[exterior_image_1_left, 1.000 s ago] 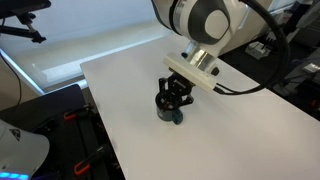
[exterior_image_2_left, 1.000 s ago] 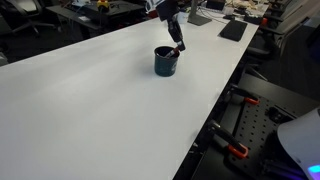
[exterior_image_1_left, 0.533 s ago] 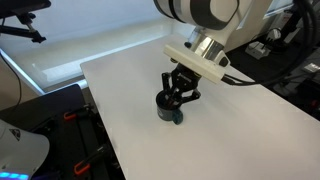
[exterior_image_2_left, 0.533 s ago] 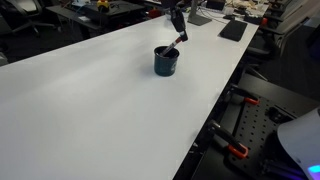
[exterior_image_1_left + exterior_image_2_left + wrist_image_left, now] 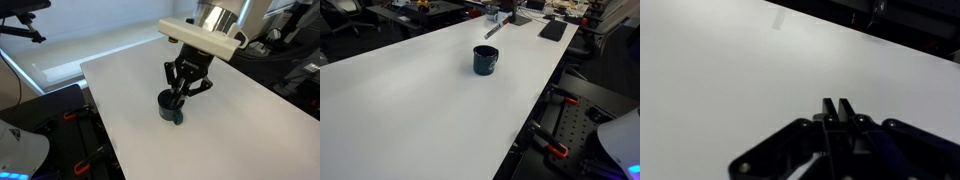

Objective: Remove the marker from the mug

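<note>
The table (image 5: 120, 90) is plain white, the mug (image 5: 485, 60) black with a dark teal tinge, the gripper (image 5: 183, 92) black, its mount (image 5: 200, 42) cream, the marker (image 5: 493, 29) white with a red end, and the mat (image 5: 552, 30) at the mug's two o'clock black.

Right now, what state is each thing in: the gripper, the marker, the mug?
gripper: shut on the marker, raised above the mug.
marker: held tilted in the air, clear of the mug's rim.
mug: upright on the table, no marker in it, untouched by the gripper.
</note>
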Controlling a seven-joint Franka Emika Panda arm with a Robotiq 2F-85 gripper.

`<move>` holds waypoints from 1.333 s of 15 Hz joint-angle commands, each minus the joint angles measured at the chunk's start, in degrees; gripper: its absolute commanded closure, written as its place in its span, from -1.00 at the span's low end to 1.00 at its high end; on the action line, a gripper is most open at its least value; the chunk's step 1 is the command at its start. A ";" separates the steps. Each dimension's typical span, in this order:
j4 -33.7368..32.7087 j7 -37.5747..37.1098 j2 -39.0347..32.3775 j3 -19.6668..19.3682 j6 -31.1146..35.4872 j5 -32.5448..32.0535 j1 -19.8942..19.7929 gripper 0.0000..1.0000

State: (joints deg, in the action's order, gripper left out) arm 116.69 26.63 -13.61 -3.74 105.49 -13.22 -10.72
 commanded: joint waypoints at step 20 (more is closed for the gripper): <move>15.94 -8.76 6.01 -4.75 2.36 -2.13 -0.09 0.95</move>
State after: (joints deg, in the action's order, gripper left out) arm 130.53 18.56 -7.88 -8.12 105.82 -15.63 -10.80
